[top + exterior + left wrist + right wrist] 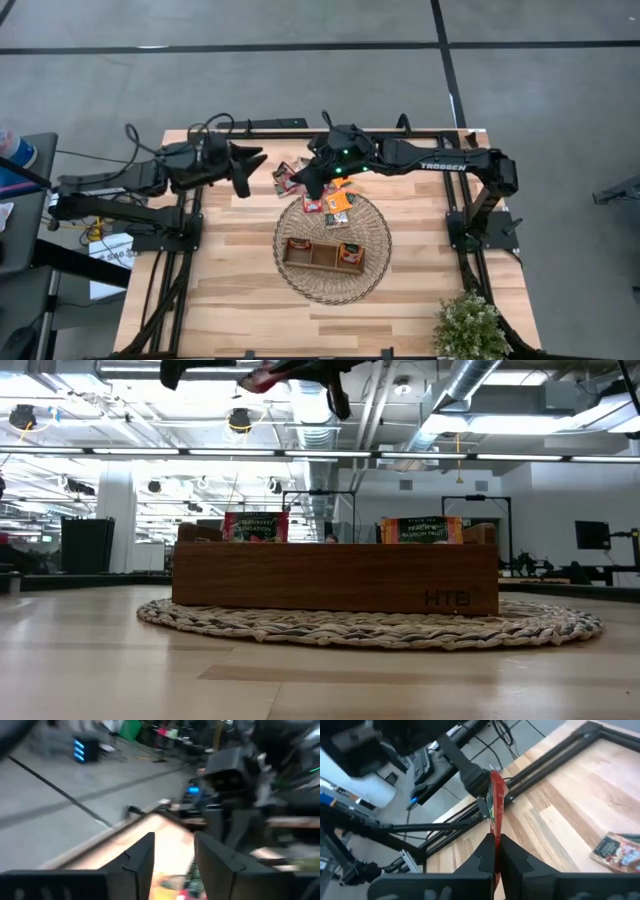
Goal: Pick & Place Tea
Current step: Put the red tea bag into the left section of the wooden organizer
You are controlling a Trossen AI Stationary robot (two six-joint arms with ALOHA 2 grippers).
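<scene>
Pinching a red tea sachet point(496, 800) edge-on above the desk point(580, 785), the right pincer point(495, 845) faces the left pincer point(172, 857), whose fingers stand spread.

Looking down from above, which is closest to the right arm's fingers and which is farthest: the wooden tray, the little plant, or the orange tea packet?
From the right gripper:
1. Orange tea packet, beside it on the mat's far edge.
2. Wooden tray, at the mat's middle.
3. Plant, at the table's near right corner.
</scene>
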